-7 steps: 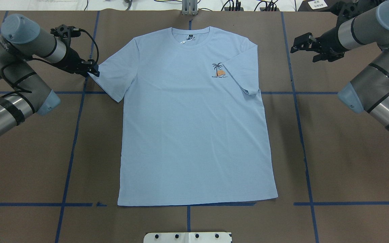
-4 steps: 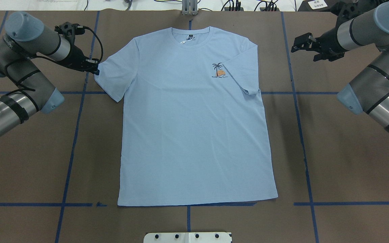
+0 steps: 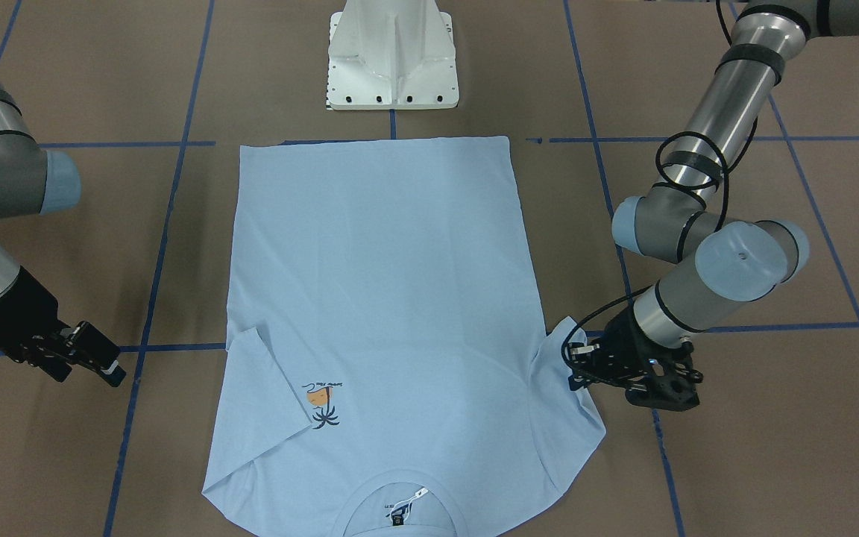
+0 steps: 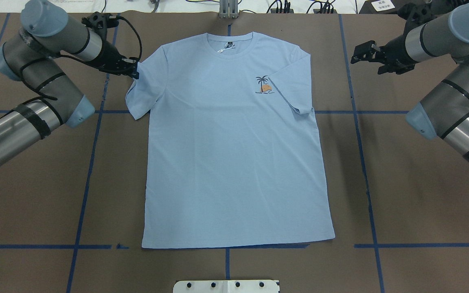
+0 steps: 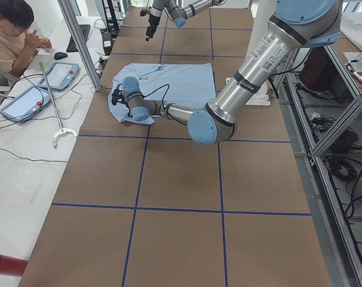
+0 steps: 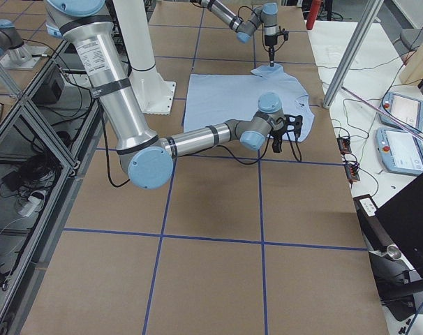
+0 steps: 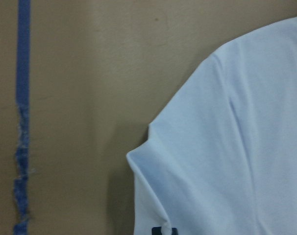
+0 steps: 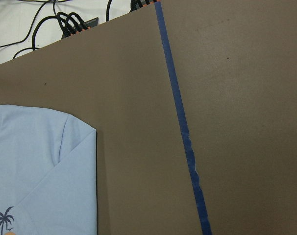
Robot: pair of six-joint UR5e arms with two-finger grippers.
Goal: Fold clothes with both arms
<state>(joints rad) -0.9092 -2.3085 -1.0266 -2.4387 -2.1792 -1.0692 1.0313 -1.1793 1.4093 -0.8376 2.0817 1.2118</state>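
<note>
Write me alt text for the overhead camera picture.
A light blue T-shirt lies flat on a brown table; the left claw grips one sleeve, while the right claw hangs open, apart from the shirt.

soft matt cloth t-shirt (image 4: 234, 162), matt paper tabletop (image 4: 421, 195)

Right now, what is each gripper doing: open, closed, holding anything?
Left gripper: closed on the sleeve edge of the T-shirt.
Right gripper: open, holding nothing.
</note>
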